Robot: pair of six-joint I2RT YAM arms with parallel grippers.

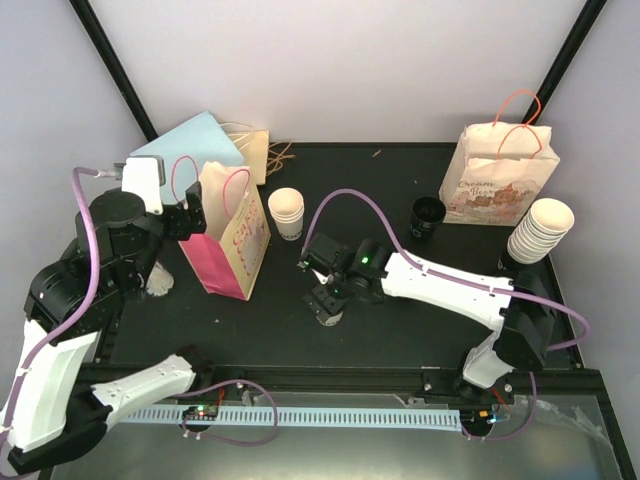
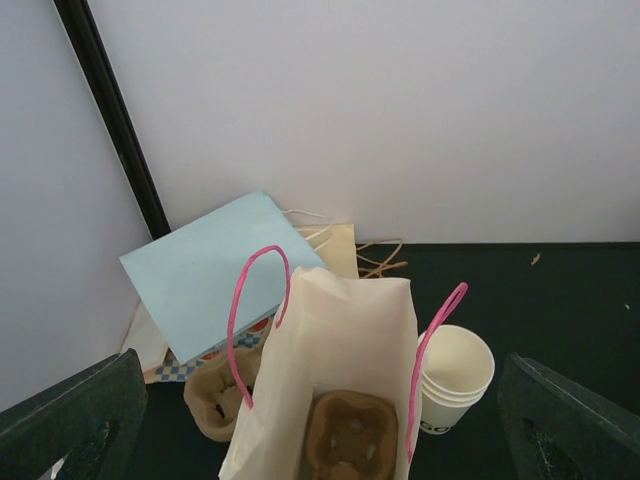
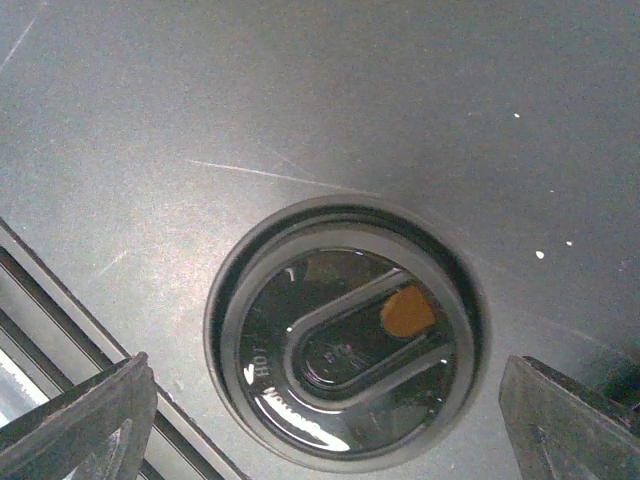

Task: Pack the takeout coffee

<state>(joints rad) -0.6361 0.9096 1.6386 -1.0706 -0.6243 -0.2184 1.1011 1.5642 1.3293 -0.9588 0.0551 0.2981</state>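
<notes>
My right gripper (image 3: 325, 425) hangs released, fingers (image 3: 80, 425) either side of the black lid (image 3: 345, 345) — my left gripper (image 2: 320, 430), also released, sits above the pink-handled bag (image 2: 345, 320).

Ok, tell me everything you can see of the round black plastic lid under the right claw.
The round black plastic lid is glossy, with a raised outer rim, embossed "HOT" lettering and an oblong recessed panel that has a small orange-brown oval at one end. It looks intact and appears to lie flat, top side up, on the dark scuffed table. The right claw hangs open above it, one finger on either side. Nothing but the table visibly touches it.
</notes>
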